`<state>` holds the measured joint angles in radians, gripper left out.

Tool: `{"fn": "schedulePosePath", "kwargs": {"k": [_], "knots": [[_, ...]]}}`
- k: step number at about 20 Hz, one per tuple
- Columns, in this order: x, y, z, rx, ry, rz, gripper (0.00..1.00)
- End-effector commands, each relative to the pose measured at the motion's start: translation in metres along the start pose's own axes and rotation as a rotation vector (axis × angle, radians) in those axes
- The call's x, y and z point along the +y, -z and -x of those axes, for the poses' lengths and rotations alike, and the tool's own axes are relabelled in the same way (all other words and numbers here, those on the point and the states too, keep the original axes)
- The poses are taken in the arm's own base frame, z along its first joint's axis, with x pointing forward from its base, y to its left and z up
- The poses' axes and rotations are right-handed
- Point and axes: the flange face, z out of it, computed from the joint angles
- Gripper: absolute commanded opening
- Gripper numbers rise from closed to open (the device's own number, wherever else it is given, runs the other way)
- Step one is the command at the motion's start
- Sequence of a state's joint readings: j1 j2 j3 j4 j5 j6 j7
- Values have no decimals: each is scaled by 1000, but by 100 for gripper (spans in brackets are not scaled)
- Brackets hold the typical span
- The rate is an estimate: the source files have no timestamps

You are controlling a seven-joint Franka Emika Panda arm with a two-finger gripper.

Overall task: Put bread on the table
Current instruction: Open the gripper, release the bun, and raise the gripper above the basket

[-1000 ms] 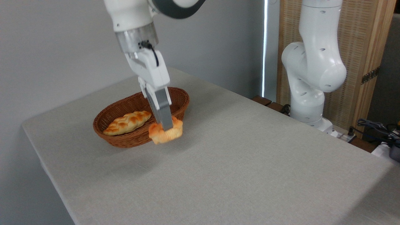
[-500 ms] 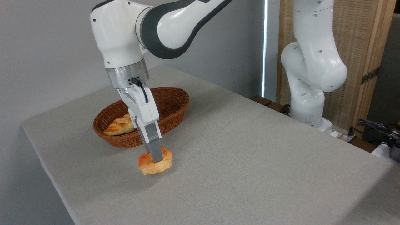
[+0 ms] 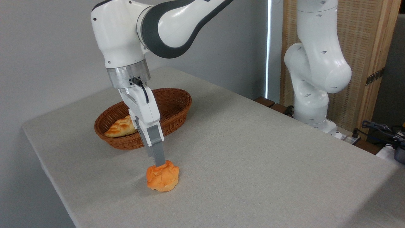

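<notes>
Gripper point(image 3: 159, 163): two grey fingers seen edge-on, pointing down, tips at the upper rear edge of the bun. The side-on angle hides the gap between the fingers, so cannot tell how far apart they stand, nor whether they have any grip on the bun. White-and-grey arm reaches in from the top of frame.

Bread point(image 3: 163, 176): small round orange-golden bun with lumpy lobed top, sitting on the table point(image 3: 253, 158), a large rectangular surface in plain light grey-beige cloth. Bun is upright-ish, tilted slightly, and casts a contact shadow on the cloth.

Brown oval wicker basket point(image 3: 172, 110): at about 12 o'clock from the bun, well apart from it. Contents: one paler braided golden-brown loaf point(image 3: 120, 128), lying toward the basket's 8 o'clock end, partly hidden behind the gripper body. Rest of basket interior shows bare weave.

Arm's white base column point(image 3: 316, 63): beyond the table's far edge, at 2 o'clock from the bun.
</notes>
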<state>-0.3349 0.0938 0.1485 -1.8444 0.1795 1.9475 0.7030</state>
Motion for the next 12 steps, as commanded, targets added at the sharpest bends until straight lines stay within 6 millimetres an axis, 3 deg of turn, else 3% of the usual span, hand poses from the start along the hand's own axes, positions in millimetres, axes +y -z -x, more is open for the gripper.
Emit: {"fn": "schedulePosePath", "kwargs": {"k": [1,4,7,12], "knots": [[-16,36,10,60,110,-8,100],[-30,70,23,155,198,52,100],[-28,103,35,134,220,139,100],[-27,125,53,136,337,188,100]]}}
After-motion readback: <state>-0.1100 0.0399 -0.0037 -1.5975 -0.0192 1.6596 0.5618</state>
